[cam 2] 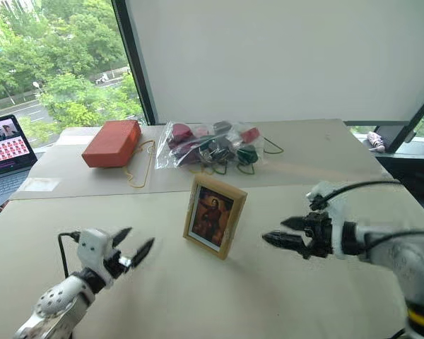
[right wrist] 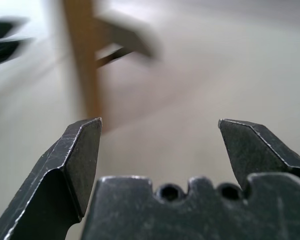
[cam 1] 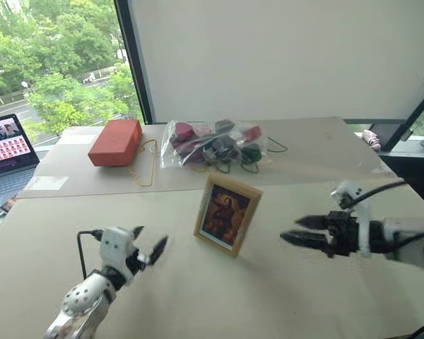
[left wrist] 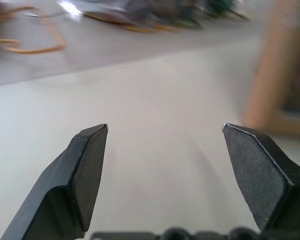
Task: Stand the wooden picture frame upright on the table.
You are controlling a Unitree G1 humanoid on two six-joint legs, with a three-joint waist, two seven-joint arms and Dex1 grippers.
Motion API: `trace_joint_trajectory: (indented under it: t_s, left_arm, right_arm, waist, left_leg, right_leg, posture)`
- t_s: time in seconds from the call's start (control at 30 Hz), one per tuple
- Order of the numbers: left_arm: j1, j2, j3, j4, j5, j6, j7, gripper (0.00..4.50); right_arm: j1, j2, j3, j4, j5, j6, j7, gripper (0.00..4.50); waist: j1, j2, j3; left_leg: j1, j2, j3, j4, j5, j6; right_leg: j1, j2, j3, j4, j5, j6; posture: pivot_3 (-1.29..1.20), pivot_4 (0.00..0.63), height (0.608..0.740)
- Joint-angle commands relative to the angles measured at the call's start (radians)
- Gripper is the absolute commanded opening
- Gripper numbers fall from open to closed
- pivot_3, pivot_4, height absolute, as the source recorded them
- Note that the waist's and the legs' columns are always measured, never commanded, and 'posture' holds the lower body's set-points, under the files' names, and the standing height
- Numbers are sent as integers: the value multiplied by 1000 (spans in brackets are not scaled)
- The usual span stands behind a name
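Frame (cam 1: 227, 214) stands upright mid-bench (cam 1: 198, 296), portrait facing the robot, between the left gripper (cam 1: 150, 250) and right gripper (cam 1: 295, 231), apart from both. Left wrist view: jaws released, frame edge (left wrist: 285, 85) beside them. Right wrist view: jaws spread, empty, frame's stand leg (right wrist: 125, 37) ahead.

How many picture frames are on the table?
1: the wooden picture frame stands upright near the table's middle, between the two grippers, apart from both.
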Motion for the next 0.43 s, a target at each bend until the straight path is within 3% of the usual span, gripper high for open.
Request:
trace_joint_trajectory:
  t_s: [0.03,0.1,0.2,0.43]
  left_arm:
    - [-45,-35,39,-10,8,54,82,3936]
    - [-73,-58,32,8,24,61,103,3936]
    - [-97,-76,13,39,53,51,99,3936]
    - [-134,-87,-2,78,94,15,61,3936]
  right_arm:
    - [9,212,-58,-111,-142,-189,-290,4343]
    - [84,313,28,-150,-231,-314,-364,4343]
    - [185,350,140,-99,-352,-489,-392,4343]
    - [236,331,208,15,-420,-633,-353,4343]
  waist:
    - [-2,1,0]
    - [0,1,-1]
    - [1,2,-1]
    - [-2,1,-1]
  left_leg:
    - [1,0,0,0,1,-1]
    - [0,0,0,-1,3,-5]
    - [0,-1,0,-3,3,-5]
    - [0,-1,1,-2,2,-5]
  right_leg:
    - [0,0,1,0,0,0]
    - [-2,0,2,1,0,0]
    - [-2,0,1,1,0,0]
    - [-1,0,2,-5,1,1]
  posture:
    - [0,150,740]
    - [0,150,740]
    - [0,150,740]
    - [0,150,740]
